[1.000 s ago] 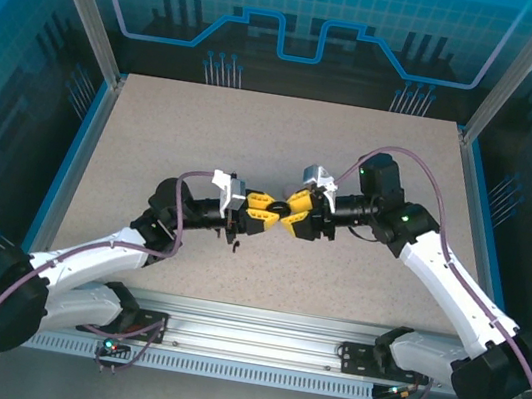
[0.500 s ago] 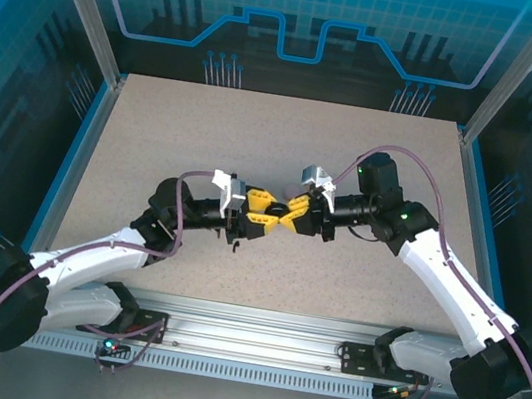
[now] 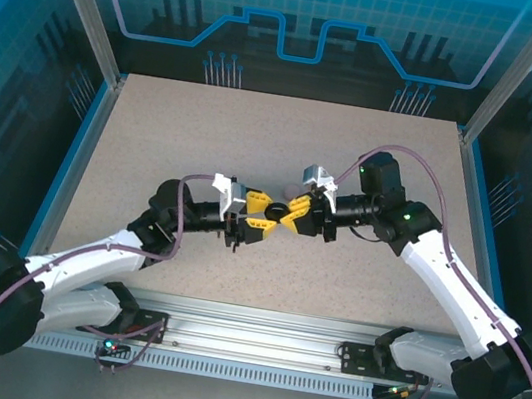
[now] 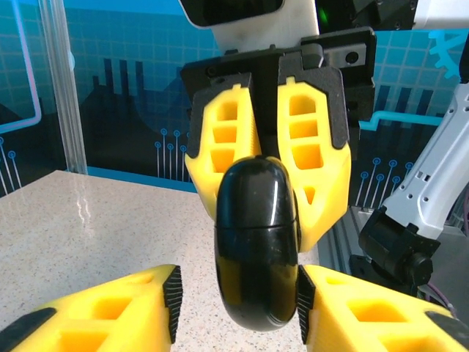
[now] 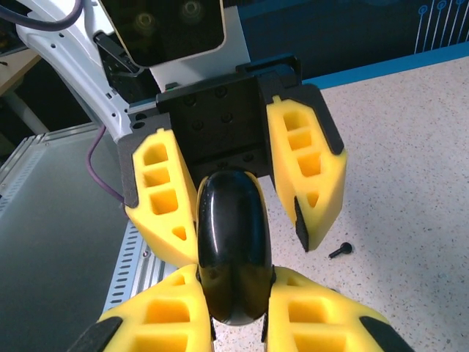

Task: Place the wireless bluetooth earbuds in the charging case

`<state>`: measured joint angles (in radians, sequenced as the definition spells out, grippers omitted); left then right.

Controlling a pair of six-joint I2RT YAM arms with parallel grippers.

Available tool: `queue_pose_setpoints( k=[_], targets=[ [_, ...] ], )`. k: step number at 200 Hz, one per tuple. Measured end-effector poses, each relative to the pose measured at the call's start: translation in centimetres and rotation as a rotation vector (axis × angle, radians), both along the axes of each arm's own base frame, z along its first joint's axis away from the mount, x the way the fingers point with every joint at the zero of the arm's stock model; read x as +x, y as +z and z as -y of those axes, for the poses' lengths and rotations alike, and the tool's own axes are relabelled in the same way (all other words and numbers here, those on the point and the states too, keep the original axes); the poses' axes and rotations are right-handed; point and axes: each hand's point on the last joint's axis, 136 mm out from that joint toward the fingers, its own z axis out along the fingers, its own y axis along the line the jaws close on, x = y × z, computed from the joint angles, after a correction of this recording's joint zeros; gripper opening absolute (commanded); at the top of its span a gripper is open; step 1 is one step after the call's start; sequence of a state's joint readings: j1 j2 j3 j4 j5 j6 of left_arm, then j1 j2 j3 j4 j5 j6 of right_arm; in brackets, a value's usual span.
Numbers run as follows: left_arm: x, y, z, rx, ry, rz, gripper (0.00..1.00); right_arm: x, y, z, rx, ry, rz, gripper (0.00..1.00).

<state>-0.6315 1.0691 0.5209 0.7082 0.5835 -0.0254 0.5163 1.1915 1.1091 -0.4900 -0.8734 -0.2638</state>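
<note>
Charging case [image 4: 256, 242] is clamped by the right gripper [image 5: 236, 282]; left gripper [image 4: 238, 293] jaws are parted around it, closing to take hold of it.

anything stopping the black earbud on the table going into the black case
Yes: the black case looks shut, lid seam closed, and it is held off the table in the right gripper, the left gripper open around it. The black earbud lies apart on the table.
</note>
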Motion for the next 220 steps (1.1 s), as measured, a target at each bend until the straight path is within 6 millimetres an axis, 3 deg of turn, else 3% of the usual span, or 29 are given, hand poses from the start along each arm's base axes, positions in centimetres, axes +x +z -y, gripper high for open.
queue_pose_setpoints(
  k=[49,125,156,182,220],
  targets=[
    [0.0,-0.9,0.4,0.015,-0.025,-0.031,0.34,0.4,-0.8,-0.2,-0.018,-0.002,-0.024,0.07],
    [-0.1,-1.3,0.4,0.022,-0.032,-0.064,0.11,0.6,-1.4,-0.2,-0.041,-0.001,-0.017,0.1],
    [-0.1,-1.4,0.4,0.024,-0.032,-0.067,0.11,0.6,-1.5,-0.2,-0.047,-0.003,-0.022,0.27],
    [-0.1,-1.3,0.5,0.025,-0.033,-0.063,0.11,0.4,-1.2,0.0,-0.048,-0.009,-0.026,0.49],
    [0.1,-1.8,0.6,0.033,-0.033,-0.075,0.11,0.1,-0.3,0.2,-0.029,-0.02,-0.007,0.58]
  ],
)
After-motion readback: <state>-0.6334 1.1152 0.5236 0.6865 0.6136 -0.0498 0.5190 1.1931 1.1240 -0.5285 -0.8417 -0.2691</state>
